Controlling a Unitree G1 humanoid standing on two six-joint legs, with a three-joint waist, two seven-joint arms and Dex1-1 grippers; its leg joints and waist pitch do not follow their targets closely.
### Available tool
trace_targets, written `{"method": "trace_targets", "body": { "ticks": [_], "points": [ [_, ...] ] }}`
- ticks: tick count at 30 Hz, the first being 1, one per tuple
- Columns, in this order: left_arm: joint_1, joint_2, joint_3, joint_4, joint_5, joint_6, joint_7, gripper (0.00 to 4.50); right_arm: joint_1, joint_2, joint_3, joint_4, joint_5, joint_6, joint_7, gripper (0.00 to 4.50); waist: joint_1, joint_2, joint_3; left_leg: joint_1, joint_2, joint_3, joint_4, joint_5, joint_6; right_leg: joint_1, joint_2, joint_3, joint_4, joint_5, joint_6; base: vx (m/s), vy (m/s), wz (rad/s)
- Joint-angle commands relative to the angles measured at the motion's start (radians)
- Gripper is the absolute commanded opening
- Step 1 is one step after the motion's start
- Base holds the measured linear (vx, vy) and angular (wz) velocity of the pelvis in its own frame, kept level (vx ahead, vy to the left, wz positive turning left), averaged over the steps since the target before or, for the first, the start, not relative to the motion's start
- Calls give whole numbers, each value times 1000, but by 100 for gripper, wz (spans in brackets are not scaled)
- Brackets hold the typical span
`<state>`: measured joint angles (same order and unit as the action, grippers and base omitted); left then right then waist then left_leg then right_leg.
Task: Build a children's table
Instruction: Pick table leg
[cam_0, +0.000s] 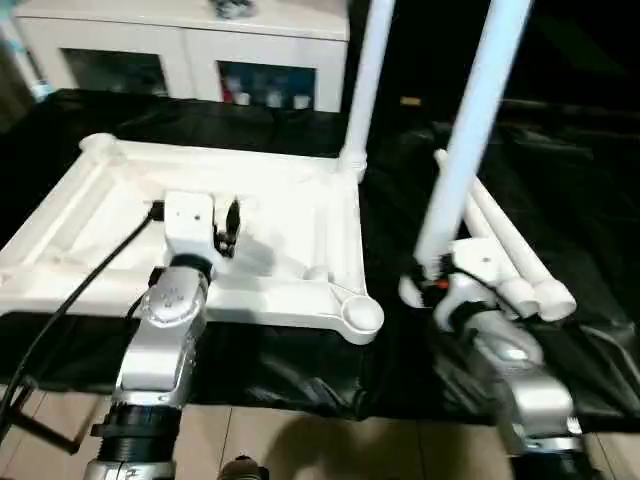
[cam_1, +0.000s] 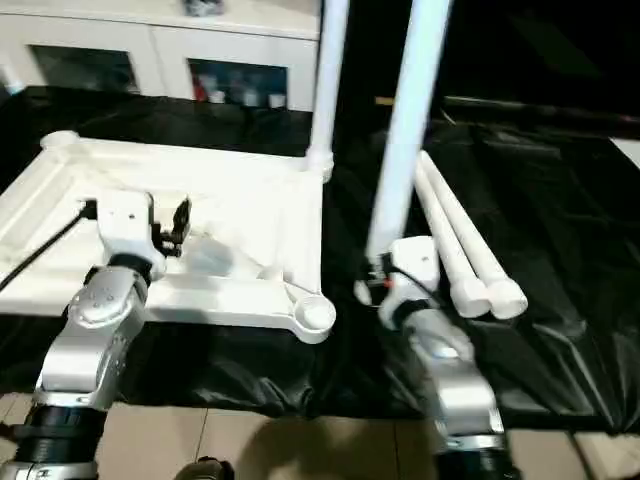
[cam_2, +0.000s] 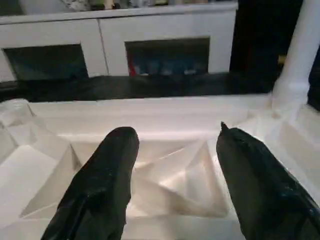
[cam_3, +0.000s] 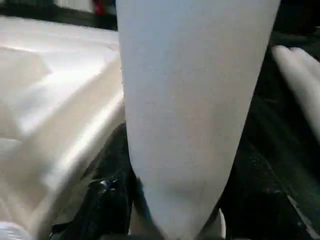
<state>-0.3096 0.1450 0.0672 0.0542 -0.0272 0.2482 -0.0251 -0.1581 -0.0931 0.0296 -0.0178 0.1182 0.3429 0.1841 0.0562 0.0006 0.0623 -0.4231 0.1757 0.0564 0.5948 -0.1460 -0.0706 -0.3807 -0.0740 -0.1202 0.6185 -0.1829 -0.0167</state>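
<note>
A home-like room: white glass-door cabinet (cam_0: 190, 55), tiled floor (cam_0: 300, 445)

The white table top (cam_0: 300, 215) lies upside down, ribbed underside up, with round sockets at its corners. One white leg (cam_0: 366, 80) stands upright in the socket at its 1 o'clock corner. A second leg (cam_0: 470, 130) is held upright off its 3 o'clock side. Two more legs (cam_0: 515, 260) lie side by side beyond that.

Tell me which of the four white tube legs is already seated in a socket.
The upright white plastic tube leg standing in the far-right corner socket of the upside-down white tabletop. Another leg is held by the right tool; two lie on the black cloth.
</note>
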Motion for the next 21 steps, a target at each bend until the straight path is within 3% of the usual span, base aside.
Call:
{"method": "trace_targets", "body": {
  "ticks": [1, 2, 3, 4, 5, 6, 7, 8, 9, 10, 12, 13, 14, 16, 18, 21],
  "points": [
    [-12, -2, 0, 11, -3, 21, 2, 293, -13, -11, -21, -10, 17, -14, 0, 189, -11, 2, -56, 39, 61, 1, -86, -622, 14, 14, -75, 73, -84, -233, -150, 11, -128, 11],
    [-24, 5, -10, 25, 27, 23, 22, 293, -14, -10, -17, -14, 14, -8, -2, 189, 35, -34, -52, 29, -6, 68, -8, -322, 3, 24, -147, 80, -159, -693, -10, 11, -128, 11],
    [-30, 4, -13, 30, 37, 22, 31, 293, -14, -12, -15, -15, 13, -8, 0, 189, 54, -38, -55, 20, 1, 72, 9, -221, 26, 32, -174, 106, -170, -789, 47, -10, -92, -6],
    [-34, 3, -14, 34, 41, 22, 37, 293, -14, -14, -13, -15, 12, -9, 2, 189, 71, -41, -57, 11, 16, 67, 17, -127, 53, 37, -201, 127, -168, -856, 83, 0, 0, 0],
    [-40, -1, -18, 36, 40, 31, 37, 293, -16, -22, -11, -10, 2, -7, -3, 189, 85, -31, -62, 1, 30, 60, 8, -112, 77, 52, -212, 137, -151, -780, 55, 0, 0, 0],
    [-43, -3, -20, 37, 40, 36, 36, 293, -17, -27, -10, -6, -5, -6, -7, 189, 87, -28, -65, 4, 34, 60, -2, -105, 91, 53, -205, 133, -144, -715, 26, 0, 0, 0],
    [-49, -2, -34, 47, 60, 56, 45, 293, -19, -33, -16, 2, -5, -12, -2, 189, 89, -21, -67, 10, 39, 60, -21, -100, 97, 49, -181, 117, -133, -635, -10, 2, 53, -2],
    [-50, -1, -41, 51, 64, 52, 40, 293, -19, -33, -21, 4, 0, -18, 5, 189, 68, 6, -69, 42, 52, 71, -69, -155, 88, 23, -78, 60, -99, -386, -89, 2, 53, -2],
    [-46, 0, -46, 49, 60, 39, 26, 293, -19, -34, -26, 7, -5, -18, 3, 189, 63, 11, -74, 54, 58, 70, -71, -200, 69, 19, -64, 57, -86, -327, -107, 9, 79, 0],
    [-42, 0, -49, 45, 52, 33, 10, 293, -21, -39, -29, 11, -11, -18, 2, 189, 51, 13, -75, 59, 66, 65, -82, -306, 13, 20, -53, 59, -75, -250, -121, 6, 84, 2],
    [-33, 4, -56, 39, 35, 26, -30, 293, -23, -50, -33, 18, -12, -21, 5, 189, 47, 16, -73, 77, 66, 72, -90, -433, -45, 11, -54, 67, -82, -226, -125, 2, 77, 4],
    [-33, 4, -56, 39, 35, 26, -30, 293, -23, -50, -33, 18, -12, -21, 5, 189, 45, 13, -70, 76, 62, 75, -90, -458, -53, 11, -56, 70, -85, -234, -124, -4, 56, 4],
    [-26, 1, -68, 41, 11, 5, -73, 293, -28, -64, -45, 16, 3, -16, 18, 189, 43, 6, -66, 73, 52, 82, -89, -492, -57, 12, -65, 77, -95, -299, -103, -4, 56, 4],
    [-23, 1, -80, 42, 8, -10, -91, 293, -34, -74, -53, 14, 8, -13, 25, 189, 45, 3, -66, 68, 48, 83, -89, -487, -48, 15, -72, 79, -101, -348, -82, 0, 0, 0],
    [-20, -14, -75, 40, -7, 17, -89, 293, -38, -78, -64, 7, 24, -10, 41, 189, 44, 11, -66, 65, 44, 84, -86, -473, -37, 13, -77, 82, -108, -402, -54, 0, 0, 0],
    [-20, -20, -74, 34, 7, 24, -70, 293, -37, -92, -43, 0, 5, -10, 55, 189, 37, -2, -65, 59, 42, 86, -85, -451, -27, 15, -77, 79, -115, -434, -41, 0, 0, 0]
  ]
}}
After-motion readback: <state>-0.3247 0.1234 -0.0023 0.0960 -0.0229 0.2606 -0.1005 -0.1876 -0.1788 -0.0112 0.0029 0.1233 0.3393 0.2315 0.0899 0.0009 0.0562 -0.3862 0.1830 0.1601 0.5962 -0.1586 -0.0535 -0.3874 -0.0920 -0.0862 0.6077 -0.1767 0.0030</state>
